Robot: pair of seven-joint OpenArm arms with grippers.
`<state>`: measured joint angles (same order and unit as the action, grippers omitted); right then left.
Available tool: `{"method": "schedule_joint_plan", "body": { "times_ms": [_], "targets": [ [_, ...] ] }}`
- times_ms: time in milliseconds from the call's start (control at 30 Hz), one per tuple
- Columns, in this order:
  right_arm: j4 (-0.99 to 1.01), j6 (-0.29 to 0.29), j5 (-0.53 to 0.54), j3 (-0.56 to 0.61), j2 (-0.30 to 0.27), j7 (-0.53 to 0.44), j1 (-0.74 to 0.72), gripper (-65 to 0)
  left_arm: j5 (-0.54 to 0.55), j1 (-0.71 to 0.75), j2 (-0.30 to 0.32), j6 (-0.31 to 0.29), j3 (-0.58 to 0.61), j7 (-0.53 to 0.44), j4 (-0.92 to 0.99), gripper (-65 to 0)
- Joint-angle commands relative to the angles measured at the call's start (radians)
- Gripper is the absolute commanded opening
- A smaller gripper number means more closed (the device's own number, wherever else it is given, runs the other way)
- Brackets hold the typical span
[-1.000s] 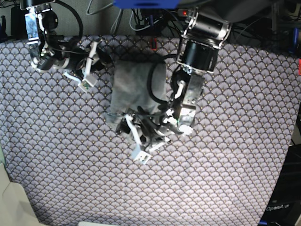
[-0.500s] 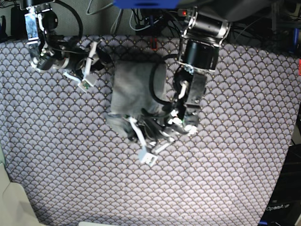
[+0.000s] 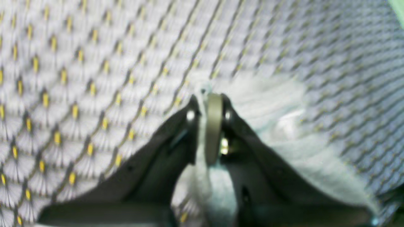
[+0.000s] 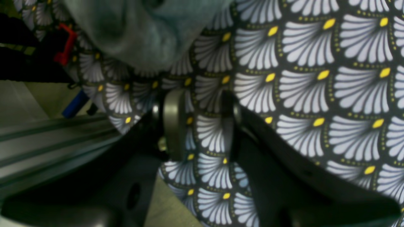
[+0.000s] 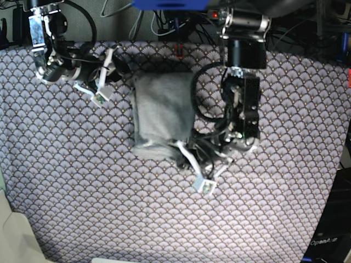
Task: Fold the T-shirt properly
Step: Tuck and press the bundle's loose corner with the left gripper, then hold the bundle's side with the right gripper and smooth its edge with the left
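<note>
The light grey T-shirt lies folded into a narrow upright rectangle on the patterned tablecloth, at the back centre. My left gripper is at the shirt's lower right corner. In the left wrist view the left gripper is shut on a fold of the pale grey cloth. My right gripper sits just left of the shirt's top left corner. In the right wrist view the right gripper is open and empty over the tablecloth, with the shirt's edge just beyond it.
A small red clip sits at the table's back edge behind the shirt; it also shows in the right wrist view. Cables and dark gear run along the back. A cream object is at the front left corner.
My left gripper has moved right with the shirt's lower edge, and its arm has swung right. The shirt's bottom now lies straighter. The right arm has not moved.
</note>
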<state>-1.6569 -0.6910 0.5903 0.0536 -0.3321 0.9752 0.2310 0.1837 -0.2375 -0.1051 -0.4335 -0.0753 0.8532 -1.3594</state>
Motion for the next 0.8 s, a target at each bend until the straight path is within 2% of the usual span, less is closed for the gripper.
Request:
{"method": "schedule_joint_plan", "body": {
  "times_ms": [0, 133, 300, 400, 533, 633, 767],
  "targets": [
    [-0.015, -0.007, 0.013, -0.005, -0.006, -0.009, -0.005, -43.9, 0.009, -0.029, 0.000, -0.001, -0.001, -0.021, -0.015, -65.0],
    [-0.015, -0.007, 0.013, -0.005, -0.006, -0.009, -0.005, -43.9, 0.009, -0.013, 0.000, -0.006, -0.001, -0.047, 0.024, -65.0],
    [-0.021, -0.007, 0.013, -0.005, -0.012, -0.008, -0.005, -43.9, 0.009, -0.015, -0.003, -0.005, 0.007, -0.151, 0.154, -65.0],
    [-0.035, -0.007, 0.013, -0.008, -0.045, -0.008, -0.009, -43.9, 0.009, -0.015, -0.005, -0.005, 0.007, -0.193, 0.202, -65.0],
    [-0.122, -0.007, 0.013, -0.105, -0.054, -0.008, 0.026, -44.4, 0.009, -0.016, -0.003, -0.005, 0.007, -0.217, 0.223, -65.0],
    [-0.254, -0.007, 0.015, -0.180, -0.054, -0.002, 0.046, -49.4, 0.009, -0.016, -0.003, -0.005, 0.007, -0.211, 0.220, -65.0],
    [-0.317, -0.007, 0.041, -0.206, -0.031, 0.080, 0.048, -60.3, 0.009, -0.016, -0.006, -0.005, 0.007, -0.213, 0.216, -65.0]
  ]
}}
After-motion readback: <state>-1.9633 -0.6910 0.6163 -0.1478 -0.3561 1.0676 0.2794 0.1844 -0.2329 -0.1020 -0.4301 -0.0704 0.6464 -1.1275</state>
